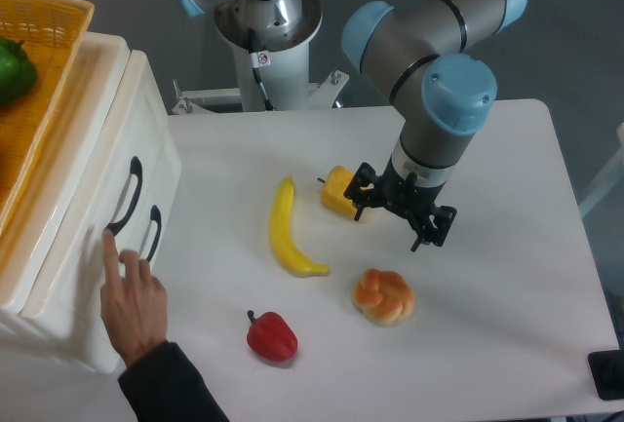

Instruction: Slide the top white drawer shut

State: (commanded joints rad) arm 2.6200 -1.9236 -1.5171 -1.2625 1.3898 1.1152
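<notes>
Top white drawer (93, 203) behind hand (135, 300)

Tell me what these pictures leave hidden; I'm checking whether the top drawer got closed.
- Top drawer: not hidden; its front is in view and sits flush with the cabinet, so it is shut.
- Hand at the cabinet front: contact unclear.
- Pincer: fingers in view, open and empty.
- Basket: cut off at the left edge.
</notes>
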